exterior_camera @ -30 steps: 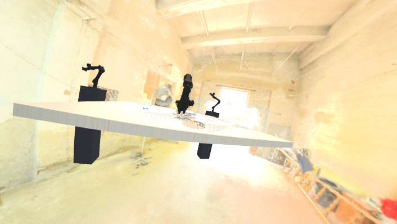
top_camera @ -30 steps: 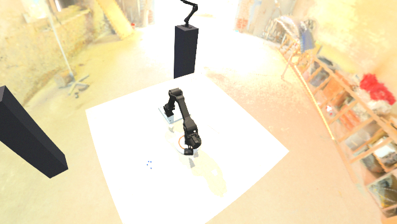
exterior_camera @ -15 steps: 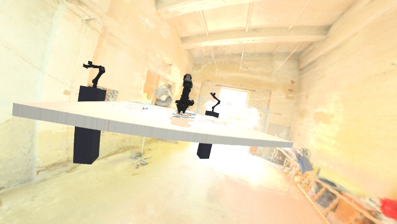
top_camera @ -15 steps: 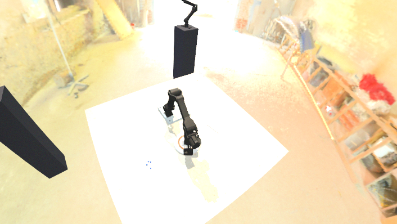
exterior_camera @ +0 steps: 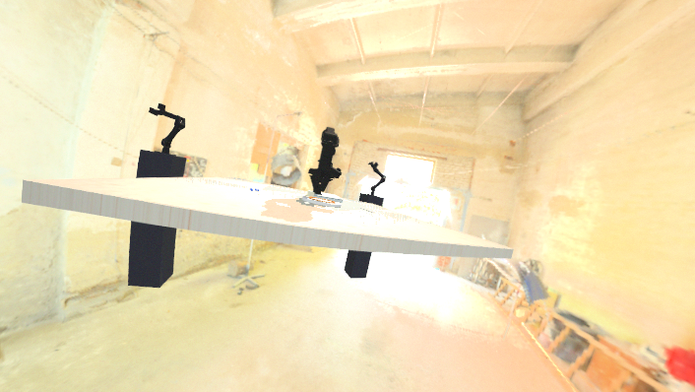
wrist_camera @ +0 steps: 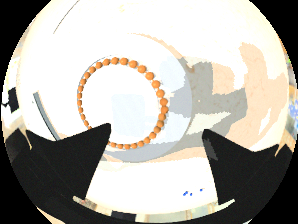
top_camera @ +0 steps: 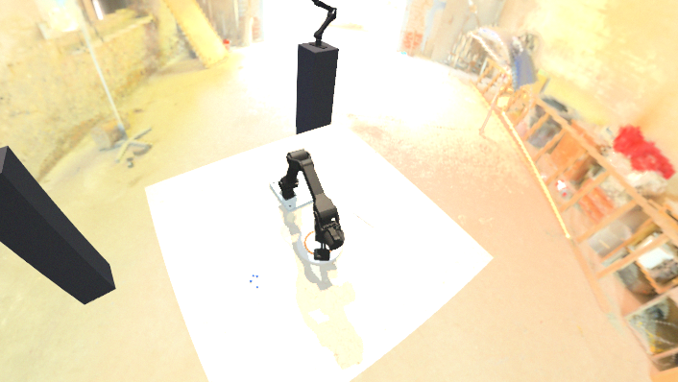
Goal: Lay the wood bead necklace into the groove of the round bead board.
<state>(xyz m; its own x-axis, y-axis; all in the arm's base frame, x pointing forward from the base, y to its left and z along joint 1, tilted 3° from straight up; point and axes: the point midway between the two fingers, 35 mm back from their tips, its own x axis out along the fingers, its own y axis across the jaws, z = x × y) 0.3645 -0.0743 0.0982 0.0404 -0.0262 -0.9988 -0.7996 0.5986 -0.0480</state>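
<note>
In the wrist view, the orange wood bead necklace [top_camera: 305, 243] [exterior_camera: 322, 199] [wrist_camera: 164, 109] forms a loop on the round bead board [top_camera: 307, 257] [exterior_camera: 340, 201] [wrist_camera: 180, 100], left of center; below it, the end effector [top_camera: 322, 249] [exterior_camera: 318, 193] [wrist_camera: 157, 128] stands wide apart, gripping nothing. Whether every bead sits in the groove, I cannot tell.

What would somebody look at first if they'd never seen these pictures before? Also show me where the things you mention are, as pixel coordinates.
Probably the black robot arm [top_camera: 323, 202] [exterior_camera: 326, 158], bent over the round board [top_camera: 307, 257] [exterior_camera: 305, 202] [wrist_camera: 177, 100] on the big white table [top_camera: 216, 240] [exterior_camera: 197, 222], with its end effector [top_camera: 323, 246] [exterior_camera: 319, 192] [wrist_camera: 157, 130] wide open. Next, the ring of orange beads [top_camera: 305, 243] [exterior_camera: 320, 198] [wrist_camera: 164, 102] lying on that board. Then the bright red heap [top_camera: 643, 151] [exterior_camera: 681, 363], over at the right side of the room.
</note>
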